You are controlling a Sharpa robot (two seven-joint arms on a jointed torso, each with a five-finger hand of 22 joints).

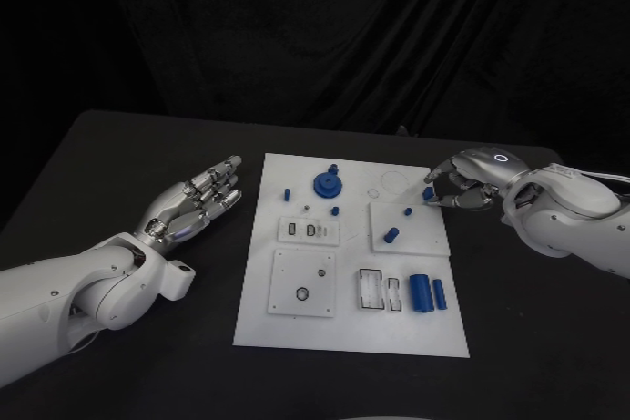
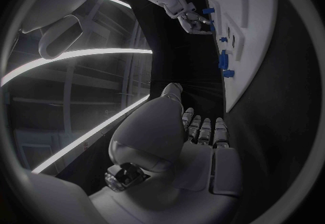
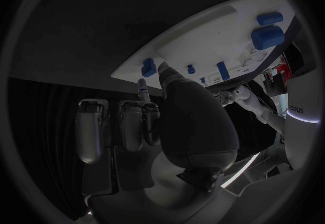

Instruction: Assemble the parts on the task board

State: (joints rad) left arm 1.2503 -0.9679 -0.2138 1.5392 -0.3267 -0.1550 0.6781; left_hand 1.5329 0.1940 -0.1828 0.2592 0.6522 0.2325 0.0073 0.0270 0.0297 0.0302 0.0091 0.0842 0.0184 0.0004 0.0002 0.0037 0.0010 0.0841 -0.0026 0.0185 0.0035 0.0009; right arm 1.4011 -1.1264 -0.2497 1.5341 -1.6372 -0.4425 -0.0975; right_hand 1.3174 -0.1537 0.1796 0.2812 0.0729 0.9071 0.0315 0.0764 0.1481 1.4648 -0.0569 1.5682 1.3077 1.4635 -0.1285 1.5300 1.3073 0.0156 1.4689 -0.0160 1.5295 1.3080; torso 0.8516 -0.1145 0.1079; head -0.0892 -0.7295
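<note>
Task board [image 1: 348,333]: lay flat in the middle of the frame on a black table [image 1: 118,156]; white, matte and hard-looking, with raised square plates and shallow slots. Carried small blue parts, smooth like plastic: a round toothed knob [image 1: 326,183] at upper centre, a fat cylinder [image 1: 421,292] at lower right, a short peg [image 1: 428,193] by the upper right edge. Right hand [image 1: 462,179]: curled close about that peg at upper right; could not tell whether pinched or only touched. Left hand [image 1: 197,204]: stretched out flat just left of the board, holding nothing. Risks, as judged: could lose so small and slick a peg from metal fingertips, sending it rolling off the nearby edge; could jam it if offered tilted; could shove the board sideways with a hard push.
</note>
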